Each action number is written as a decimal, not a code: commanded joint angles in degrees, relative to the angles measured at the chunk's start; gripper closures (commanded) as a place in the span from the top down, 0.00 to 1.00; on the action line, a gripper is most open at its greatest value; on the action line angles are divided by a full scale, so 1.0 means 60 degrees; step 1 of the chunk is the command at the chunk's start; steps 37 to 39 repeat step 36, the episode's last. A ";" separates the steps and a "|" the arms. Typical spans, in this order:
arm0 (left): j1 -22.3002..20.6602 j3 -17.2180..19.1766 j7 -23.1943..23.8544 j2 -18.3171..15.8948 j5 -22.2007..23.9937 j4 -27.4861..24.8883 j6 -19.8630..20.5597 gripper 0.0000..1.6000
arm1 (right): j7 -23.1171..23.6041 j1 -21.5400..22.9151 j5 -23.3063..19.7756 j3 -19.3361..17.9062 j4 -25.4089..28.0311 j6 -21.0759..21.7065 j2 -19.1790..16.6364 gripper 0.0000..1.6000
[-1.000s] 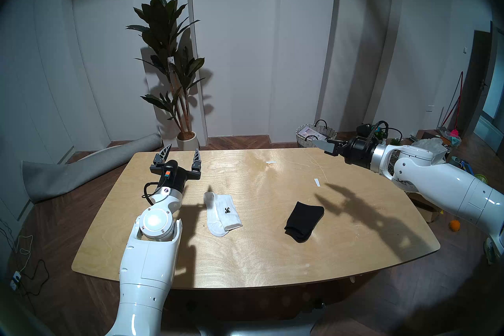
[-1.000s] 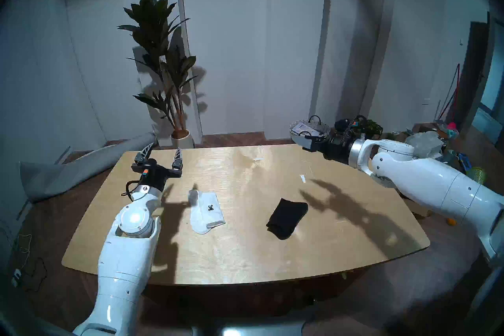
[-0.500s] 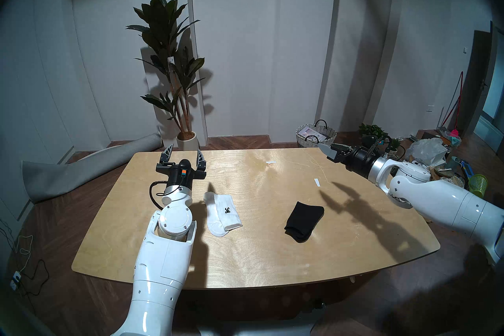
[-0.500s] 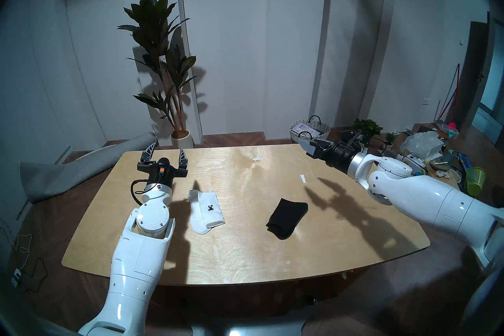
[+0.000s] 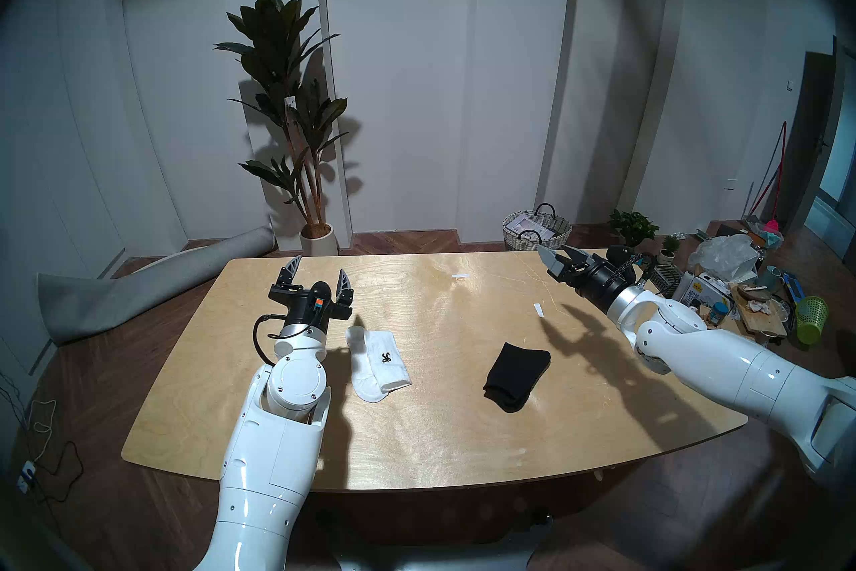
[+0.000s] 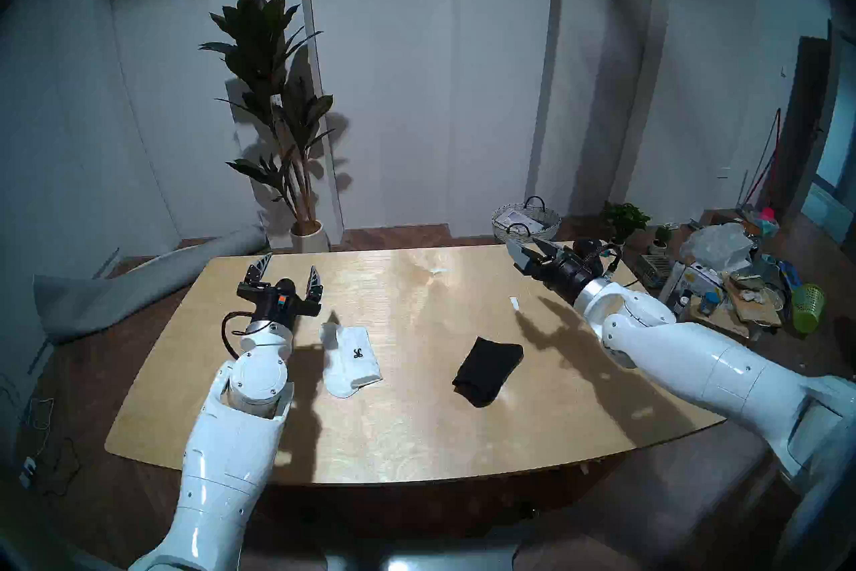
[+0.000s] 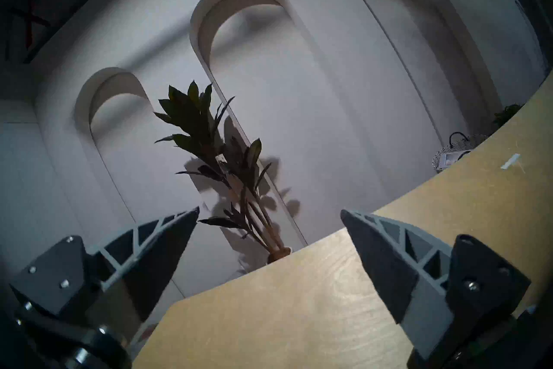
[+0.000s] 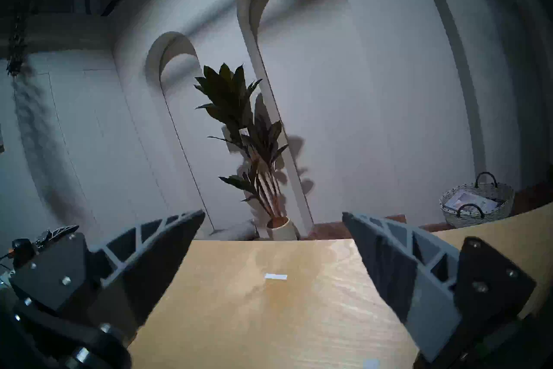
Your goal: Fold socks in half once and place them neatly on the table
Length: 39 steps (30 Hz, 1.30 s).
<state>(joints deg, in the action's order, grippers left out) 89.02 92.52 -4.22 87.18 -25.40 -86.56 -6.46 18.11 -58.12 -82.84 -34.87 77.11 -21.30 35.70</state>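
A white sock (image 5: pixel 377 364), folded with its black logo on top, lies left of centre on the plywood table (image 5: pixel 440 440). A black sock (image 5: pixel 516 375), also folded, lies right of centre. Both show in the right head view too, white sock (image 6: pixel 352 361) and black sock (image 6: pixel 488 371). My left gripper (image 5: pixel 319 266) is open and empty, above the table behind and left of the white sock. My right gripper (image 5: pixel 553 250) is open and empty over the far right table edge, well behind the black sock. The wrist views show open jaws, left gripper (image 7: pixel 269 209) and right gripper (image 8: pixel 273 212), and no sock.
Two white tape strips (image 5: pixel 461 276) (image 5: pixel 538 309) lie on the far half of the table. A potted plant (image 5: pixel 296 116), a wicker basket (image 5: pixel 537 229) and a rolled grey carpet (image 5: pixel 139 287) stand behind it. Clutter (image 5: pixel 741 287) sits on the floor at right.
My left arm has shifted right, bringing its open gripper nearer the white sock. My right arm has dropped lower and its gripper has turned, so both fingers show. The socks have not moved.
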 commanded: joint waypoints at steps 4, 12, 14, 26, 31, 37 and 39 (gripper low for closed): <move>0.0016 0.0349 0.0947 -0.0001 0.1163 -0.0881 0.0188 1.00 | 0.0301 0.0222 -0.0032 -0.0120 -0.0231 -0.0280 0.0618 1.00; -0.0021 0.0286 0.1084 -0.0012 0.1108 -0.0821 0.0434 1.00 | 0.0379 0.0284 -0.0164 -0.0144 -0.0370 -0.0100 0.0722 1.00; -0.0048 0.0287 0.1079 0.0014 0.1113 -0.0781 0.0499 1.00 | 0.0429 0.0307 -0.0280 -0.0137 -0.0393 0.0086 0.0715 1.00; -0.0050 0.0268 0.1061 0.0006 0.1097 -0.0787 0.0544 1.00 | 0.0474 0.0321 -0.0313 -0.0142 -0.0426 0.0138 0.0727 1.00; -0.0049 0.0259 0.1046 -0.0002 0.1101 -0.0787 0.0543 1.00 | 0.0479 0.0324 -0.0318 -0.0139 -0.0429 0.0139 0.0728 1.00; -0.0048 0.0252 0.1036 -0.0008 0.1105 -0.0786 0.0544 1.00 | 0.0482 0.0328 -0.0325 -0.0131 -0.0431 0.0134 0.0726 1.00; -0.0048 0.0252 0.1036 -0.0008 0.1105 -0.0786 0.0544 1.00 | 0.0482 0.0328 -0.0325 -0.0131 -0.0431 0.0134 0.0726 1.00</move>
